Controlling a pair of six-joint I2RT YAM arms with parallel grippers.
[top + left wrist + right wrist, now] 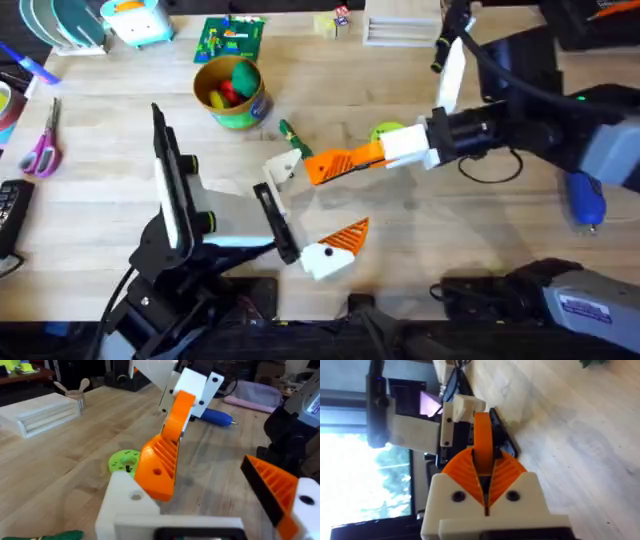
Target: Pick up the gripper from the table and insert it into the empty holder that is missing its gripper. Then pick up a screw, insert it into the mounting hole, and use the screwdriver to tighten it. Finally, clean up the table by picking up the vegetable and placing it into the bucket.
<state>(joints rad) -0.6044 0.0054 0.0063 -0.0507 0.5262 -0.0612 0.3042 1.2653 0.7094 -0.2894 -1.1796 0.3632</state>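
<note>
Wooden table (90, 215): right gripper (335, 165) pinches the orange fingertip (325, 168) against the white holder (283, 170) of the spread left gripper (315, 215), mid-table, near the bucket (232, 92).

Black jointed arms, a loose black cable looping beside the right one. White wedge finger mounts with dark screw holes; orange ribbed pads on the right gripper (345, 163), one on the left gripper (300, 215). Green indicator light on the right arm.
</note>
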